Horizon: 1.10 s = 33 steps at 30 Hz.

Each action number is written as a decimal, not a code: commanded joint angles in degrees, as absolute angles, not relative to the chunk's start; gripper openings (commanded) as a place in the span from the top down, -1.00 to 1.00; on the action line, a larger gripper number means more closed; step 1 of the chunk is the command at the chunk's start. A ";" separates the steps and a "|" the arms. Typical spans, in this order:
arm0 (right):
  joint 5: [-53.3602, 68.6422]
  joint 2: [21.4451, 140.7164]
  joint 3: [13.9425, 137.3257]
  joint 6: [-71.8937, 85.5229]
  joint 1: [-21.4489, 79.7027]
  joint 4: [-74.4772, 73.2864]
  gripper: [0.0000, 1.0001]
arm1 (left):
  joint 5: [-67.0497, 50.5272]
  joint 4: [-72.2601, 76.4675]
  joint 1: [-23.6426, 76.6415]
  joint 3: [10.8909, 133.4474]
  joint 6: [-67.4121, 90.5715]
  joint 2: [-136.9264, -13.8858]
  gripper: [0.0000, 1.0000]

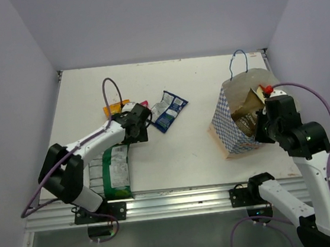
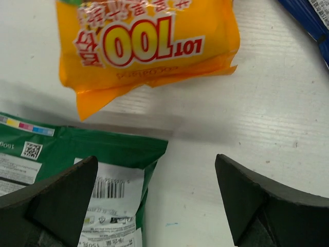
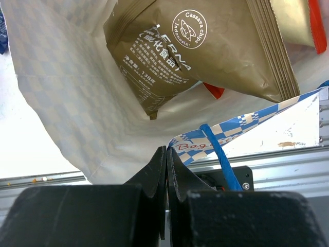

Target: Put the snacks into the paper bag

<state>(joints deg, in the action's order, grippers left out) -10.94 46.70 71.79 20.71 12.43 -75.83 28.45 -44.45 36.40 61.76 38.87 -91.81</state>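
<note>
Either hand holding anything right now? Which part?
Left hand open, empty. Right hand shut, seemingly pinching the bag by its rim beside the blue handle.

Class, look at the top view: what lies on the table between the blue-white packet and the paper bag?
Nothing. In the top view, the table between the blue-white packet and the paper bag is bare.

The paper bag (image 1: 228, 131) stands on the right of the worktop (image 1: 178, 80), with the cassava chips packet (image 3: 205, 46) inside it. At the left, a large packet (image 1: 116, 168) lies by the near edge, the packet marked 100 (image 2: 149, 41) just behind it, another packet (image 1: 169, 110) further right.
</note>
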 commanded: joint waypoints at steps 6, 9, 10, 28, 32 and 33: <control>-8.09 46.23 69.96 19.42 12.66 -75.15 1.00 | 26.11 -45.01 36.39 50.73 48.95 -83.05 -1.00; -8.00 46.32 70.14 19.16 12.66 -75.15 1.00 | 23.04 -42.64 36.39 47.04 49.75 -83.67 -1.00; -8.00 46.41 70.22 18.99 12.57 -75.06 1.00 | 22.51 -42.11 36.30 46.41 49.92 -83.76 -1.00; -8.79 46.05 70.31 18.98 12.57 -75.23 1.00 | 22.86 -47.46 44.37 83.37 38.95 -84.54 1.00; -8.96 46.23 70.58 18.98 12.66 -75.67 1.00 | 13.38 -45.62 48.42 110.21 33.94 -92.44 1.00; -8.96 46.23 70.66 19.07 12.57 -75.93 1.00 | 7.70 -43.88 49.38 114.91 33.06 -96.38 1.00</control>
